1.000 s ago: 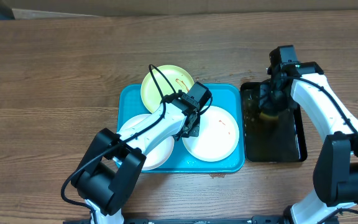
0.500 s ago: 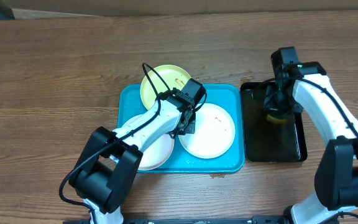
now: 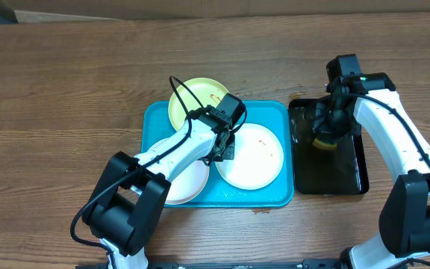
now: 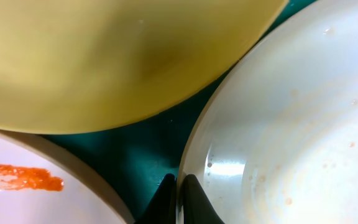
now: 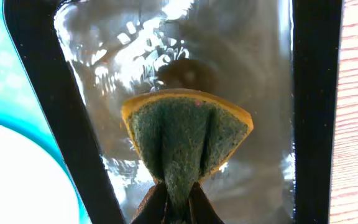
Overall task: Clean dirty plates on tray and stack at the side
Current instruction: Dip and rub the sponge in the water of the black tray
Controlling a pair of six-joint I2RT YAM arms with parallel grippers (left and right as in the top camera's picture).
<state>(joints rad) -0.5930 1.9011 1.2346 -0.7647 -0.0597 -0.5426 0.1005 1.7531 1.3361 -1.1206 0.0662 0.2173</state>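
A brown wooden table (image 3: 66,90) carried everything, with the turquoise tray (image 3: 275,112) near its middle and a narrower black tray (image 3: 353,183) just beside it.

The left gripper (image 4: 179,184) reached down into the turquoise tray. Its two fingers were pressed together on the rim of a white plate (image 4: 278,143), which spread away to one side of the fingertips and showed faint orange specks. On the other side of the fingers lay the second white plate (image 4: 17,199), marked with a bright orange-red smear, and a strip of bare tray floor separated the two plates right at the fingertips. Ahead of the fingers, the yellow-green plate (image 4: 117,56) filled the view. In the overhead view it overhung the tray's far rim.

The right gripper (image 5: 176,198) hung over the black tray with its fingers clamped on a sponge (image 5: 185,137). The sponge was folded between them, with the green scrub face outward and the yellow edge fanning out beyond the fingertips. Past the sponge, the black tray's floor looked glossy and wet. A curve of white plate and some turquoise showed off to the left of those fingers.
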